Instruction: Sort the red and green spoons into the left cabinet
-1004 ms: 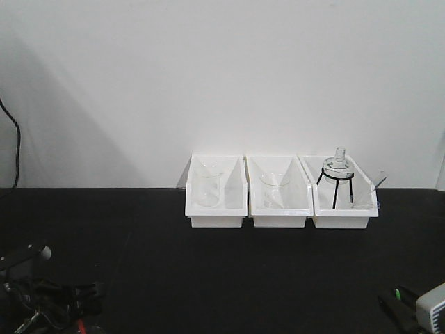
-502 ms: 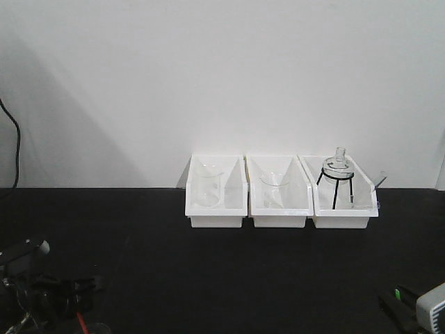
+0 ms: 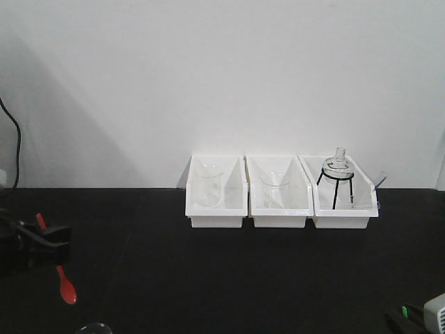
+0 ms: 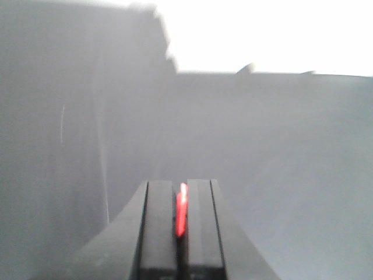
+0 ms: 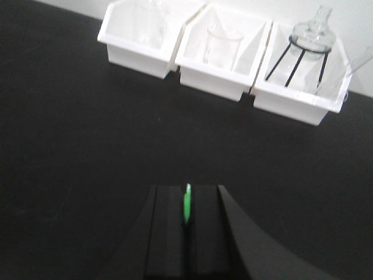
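1. Near right corner: right claw [image 5: 186, 195], low over the black desk [image 3: 229, 278] and aimed at the far wall. Its black fingers are pressed together on the green spoon [image 5: 187, 207], which shows only as a thin edge-on sliver between the pads.

2. Near left edge: left claw [image 3: 43, 240], turned sideways toward the right and clamped on the red spoon [image 3: 67, 293]. The handle slants up to the left through the grip, and the bowl is at the lower end. The left wrist view shows a red sliver between the closed pads against a grey blur.

3. Far side of the desk: three white bins [image 3: 280, 221] side by side against the white wall [image 3: 208, 83].
   - Left bin: clear beaker [image 3: 206, 188].
   - Middle bin: second beaker [image 3: 274, 189].
   - Right bin: glass flask [image 3: 338, 165] on a black wire stand [image 3: 334, 191].
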{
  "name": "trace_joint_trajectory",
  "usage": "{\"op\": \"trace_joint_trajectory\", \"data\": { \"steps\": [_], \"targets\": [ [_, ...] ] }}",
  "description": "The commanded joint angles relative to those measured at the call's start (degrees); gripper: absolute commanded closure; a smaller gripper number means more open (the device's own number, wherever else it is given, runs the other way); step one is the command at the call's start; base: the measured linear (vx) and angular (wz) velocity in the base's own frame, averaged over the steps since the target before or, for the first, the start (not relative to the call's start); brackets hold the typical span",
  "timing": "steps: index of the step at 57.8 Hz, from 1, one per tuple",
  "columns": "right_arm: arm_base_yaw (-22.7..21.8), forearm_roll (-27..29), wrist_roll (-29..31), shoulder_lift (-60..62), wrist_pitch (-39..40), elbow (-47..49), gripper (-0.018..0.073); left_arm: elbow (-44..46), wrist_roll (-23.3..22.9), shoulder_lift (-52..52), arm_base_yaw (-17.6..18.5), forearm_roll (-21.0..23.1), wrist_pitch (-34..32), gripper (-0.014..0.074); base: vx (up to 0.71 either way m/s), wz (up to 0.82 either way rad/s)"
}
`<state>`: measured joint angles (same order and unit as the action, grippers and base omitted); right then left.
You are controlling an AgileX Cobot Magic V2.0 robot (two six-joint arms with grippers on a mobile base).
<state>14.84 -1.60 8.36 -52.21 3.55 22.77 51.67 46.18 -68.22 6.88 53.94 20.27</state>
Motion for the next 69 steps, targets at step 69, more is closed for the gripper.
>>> {"op": "trace_joint_trajectory", "data": {
  "steps": [69],
  "targets": [
    [-0.2, 1.6, -0.9, 29.9, -16.2, 1.9, 0.0557, -28.5, 3.6, 33.9, 0.5, 1.3, -13.0, 0.0596, 0.00, 0.00]
  ]
}}
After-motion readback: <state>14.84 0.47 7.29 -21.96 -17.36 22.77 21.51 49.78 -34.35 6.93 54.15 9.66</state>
